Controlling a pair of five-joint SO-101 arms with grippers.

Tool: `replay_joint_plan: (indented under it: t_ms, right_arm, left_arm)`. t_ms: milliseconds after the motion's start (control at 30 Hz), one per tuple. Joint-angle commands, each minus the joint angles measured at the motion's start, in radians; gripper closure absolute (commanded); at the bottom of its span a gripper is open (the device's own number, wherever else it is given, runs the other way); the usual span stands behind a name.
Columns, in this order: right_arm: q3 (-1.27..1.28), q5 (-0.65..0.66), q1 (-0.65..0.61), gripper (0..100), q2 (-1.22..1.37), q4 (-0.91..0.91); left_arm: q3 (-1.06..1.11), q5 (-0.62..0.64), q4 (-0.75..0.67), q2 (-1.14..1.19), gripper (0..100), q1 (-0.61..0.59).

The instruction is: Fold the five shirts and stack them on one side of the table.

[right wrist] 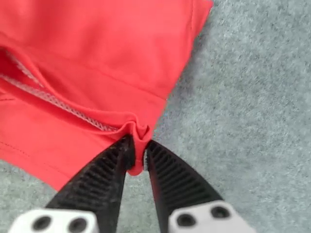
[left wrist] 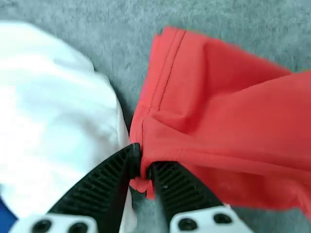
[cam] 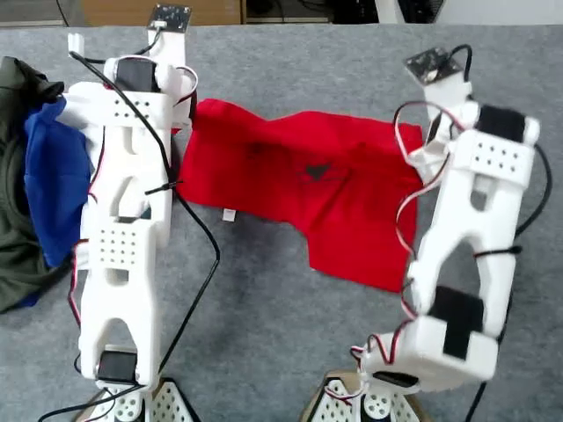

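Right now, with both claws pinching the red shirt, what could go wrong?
1. The left gripper and right gripper each pinch just a small bunch at the edge of the red shirt, so it might slip out when lifted.
2. The shirt lies crooked and wrinkled, so the fold may come out uneven.
3. The blue shirt lies close beside the left arm; a swing could drag it.

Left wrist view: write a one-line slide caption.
Left gripper shut on a bunched edge of the red shirt over the grey table.
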Motion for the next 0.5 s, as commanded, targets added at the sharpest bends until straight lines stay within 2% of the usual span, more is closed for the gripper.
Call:
replay_joint_plan:
  t_ms: [0, 100, 333, 467]
  right_arm:
    - [0.177, -0.041, 0.039, 99.6, -0.116, -0.117]
    - [0.271, -0.044, 0.058, 99.6, -0.173, -0.138]
    - [0.518, 0.002, -0.024, 99.6, -0.335, -0.147]
    - [0.638, 0.002, 0.001, 99.5, -0.417, -0.221]
  left_arm:
    - [0.204, 0.018, 0.012, -0.153, 98, 0.0]
    - [0.316, 0.014, 0.011, -0.18, 98, 0.032]
    - [0.376, 0.061, -0.11, -0.096, 98, -0.002]
    - [0.381, 0.06, -0.157, -0.028, 98, -0.006]
